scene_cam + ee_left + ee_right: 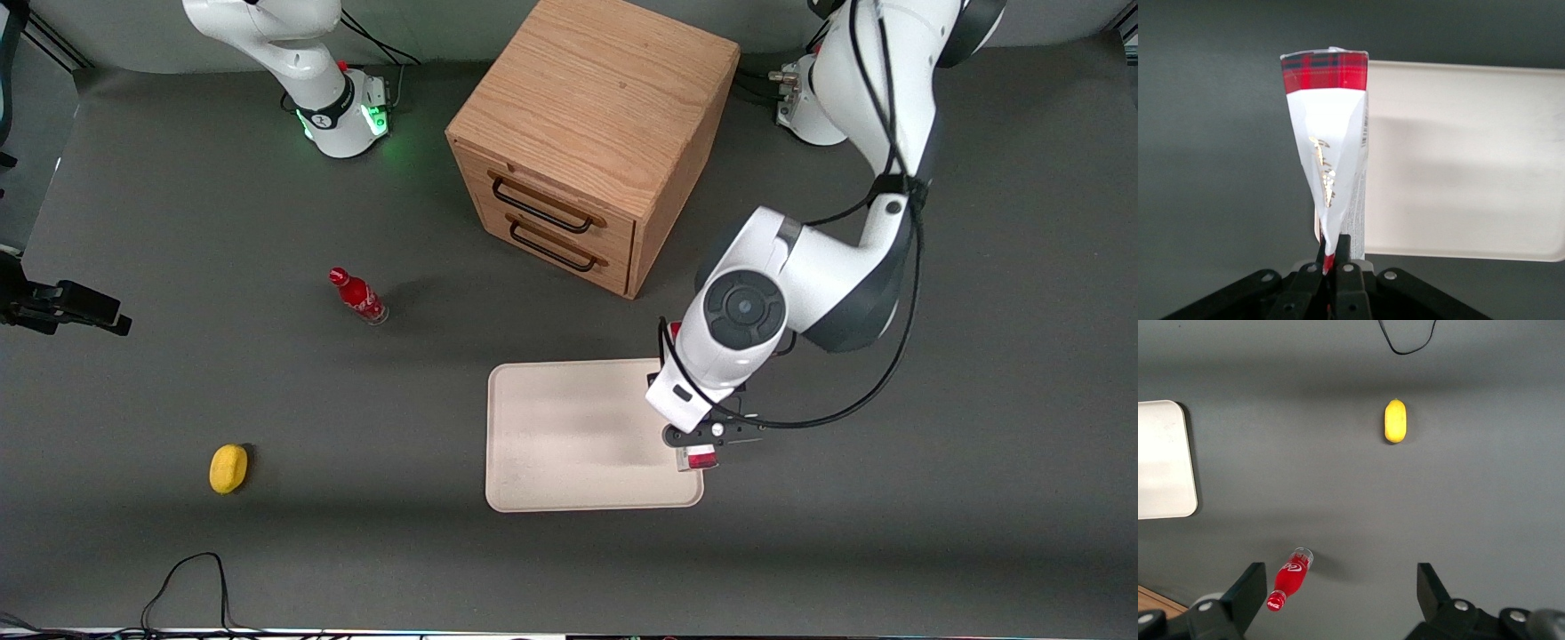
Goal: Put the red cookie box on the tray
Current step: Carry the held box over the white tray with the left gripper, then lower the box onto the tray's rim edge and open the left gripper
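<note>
While the red cookie box (1327,133) hangs clenched in the tool (1333,257), the carry step nears the tray (569,444).

Box sits at the tray's rim toward the working arm's end; next it must shift inward, lower, then be let go. Only the wrist view shows the pinched box end; the front view hides most of the box under the arm.

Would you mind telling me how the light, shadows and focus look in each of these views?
Front view: even overhead light; the arm throws a soft shadow onto the tray, and the gripper hangs over its edge. Left wrist view: the red cookie box, pinched by the gripper, looks sharp; the tray shows a pale shadow band. Right wrist view: soft shadows beside the cola bottle and yellow object.
</note>
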Available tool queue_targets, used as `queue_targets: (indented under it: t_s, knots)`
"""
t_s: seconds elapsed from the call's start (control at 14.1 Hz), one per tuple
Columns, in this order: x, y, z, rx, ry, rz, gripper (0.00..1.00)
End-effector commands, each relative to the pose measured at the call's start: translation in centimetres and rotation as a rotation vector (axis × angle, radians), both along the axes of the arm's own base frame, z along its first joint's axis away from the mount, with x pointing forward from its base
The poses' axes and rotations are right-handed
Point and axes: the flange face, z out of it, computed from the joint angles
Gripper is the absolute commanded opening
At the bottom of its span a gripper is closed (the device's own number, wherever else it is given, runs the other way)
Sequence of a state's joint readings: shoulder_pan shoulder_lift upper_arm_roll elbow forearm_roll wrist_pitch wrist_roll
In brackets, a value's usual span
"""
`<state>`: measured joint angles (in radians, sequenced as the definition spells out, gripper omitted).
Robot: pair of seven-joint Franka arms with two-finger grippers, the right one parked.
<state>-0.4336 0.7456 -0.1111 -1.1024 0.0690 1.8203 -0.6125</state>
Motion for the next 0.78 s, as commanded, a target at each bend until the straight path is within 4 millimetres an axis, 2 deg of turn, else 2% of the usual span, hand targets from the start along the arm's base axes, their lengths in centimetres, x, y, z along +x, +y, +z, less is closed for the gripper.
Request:
queue_targets:
  t_s: [0.0, 0.14, 0.28, 0.71]
  knots:
    - [0.7, 0.1, -3.6, 0.013, -0.006, -0.037, 0.00]
    - [1.1, -0.3, -6.5, 0.017, -0.018, -0.047, 0.00]
    - [1.4, -0.3, -8.7, 0.026, -0.024, -0.051, 0.00]
    - [1.4, -0.5, -10.8, 0.025, -0.019, -0.047, 0.00]
